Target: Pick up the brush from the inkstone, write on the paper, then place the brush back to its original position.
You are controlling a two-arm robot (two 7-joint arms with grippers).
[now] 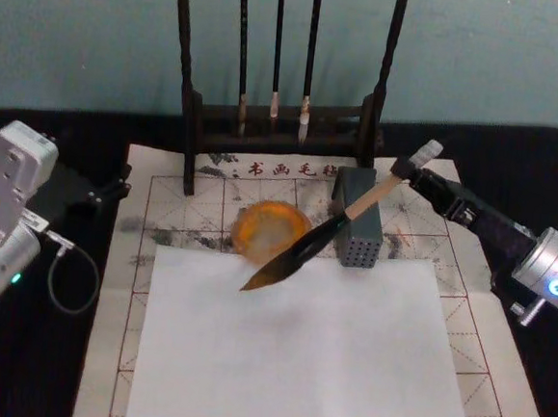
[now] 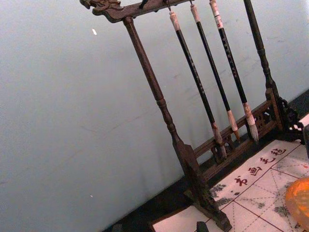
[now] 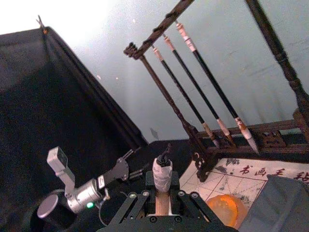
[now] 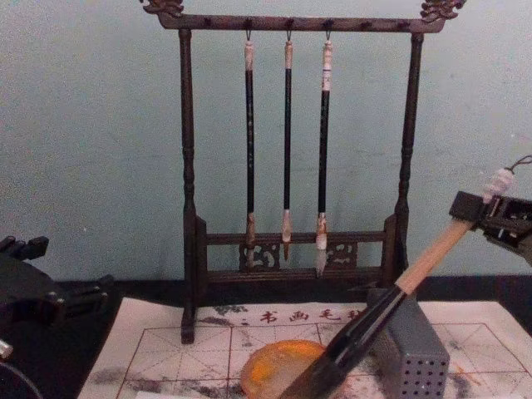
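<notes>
The right gripper (image 1: 410, 170) is clamped on the upper handle of the one big brush (image 1: 305, 244), which is held on a slant. Its bristle tip is over the far edge of a single plain white sheet (image 1: 296, 355), just beside the one inkstone (image 1: 270, 229). Three slim brushes (image 4: 287, 141) are hung on the rack (image 4: 188, 166), and one grey block (image 1: 365, 242) is seen behind the shaft. The right arm is stretched in from the right. The left gripper (image 1: 114, 188) is parked left of the gridded paper (image 1: 164, 195). All is laid on a black table (image 1: 24, 372) before a pale teal wall (image 1: 80, 29).
</notes>
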